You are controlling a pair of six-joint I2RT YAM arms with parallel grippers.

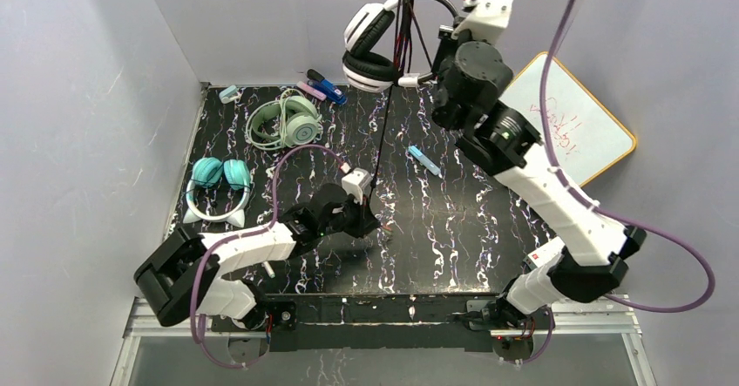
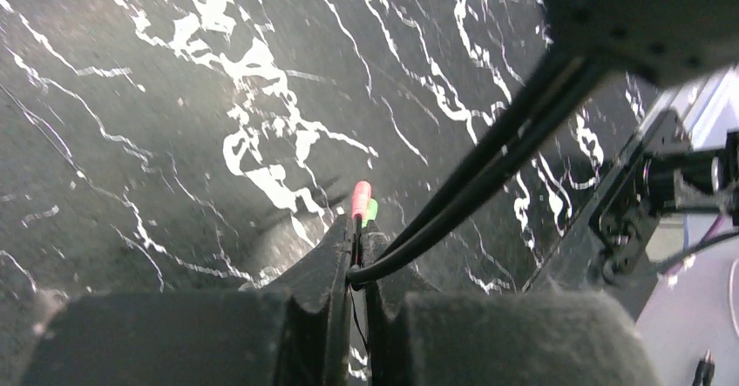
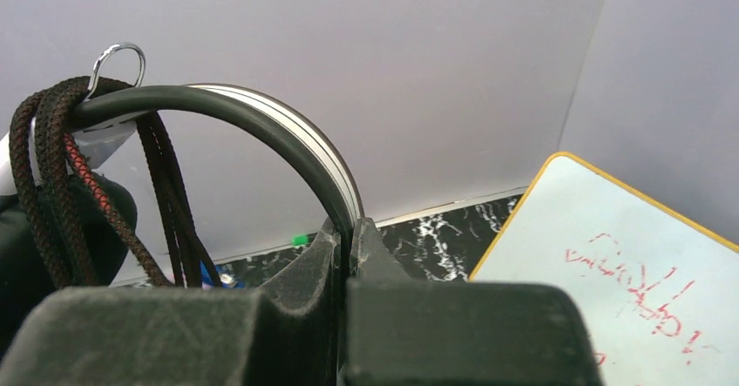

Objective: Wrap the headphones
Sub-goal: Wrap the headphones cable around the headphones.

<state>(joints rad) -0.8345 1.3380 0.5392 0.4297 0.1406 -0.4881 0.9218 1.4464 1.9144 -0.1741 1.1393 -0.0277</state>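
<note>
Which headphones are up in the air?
The black-and-white headphones: the right gripper holds them up by their band, while the green headphones and the teal headphones lie on the table.

Black-and-white headset (image 1: 370, 48) aloft, thin black cable (image 1: 382, 138) taut — mint-green headset (image 1: 288, 123) and teal headset (image 1: 218, 186) flat at left.

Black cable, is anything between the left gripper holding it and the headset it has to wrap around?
Nothing visible. The left gripper pinches the cable near its plugs, and it runs free up to the headset, held by the right gripper.
</note>
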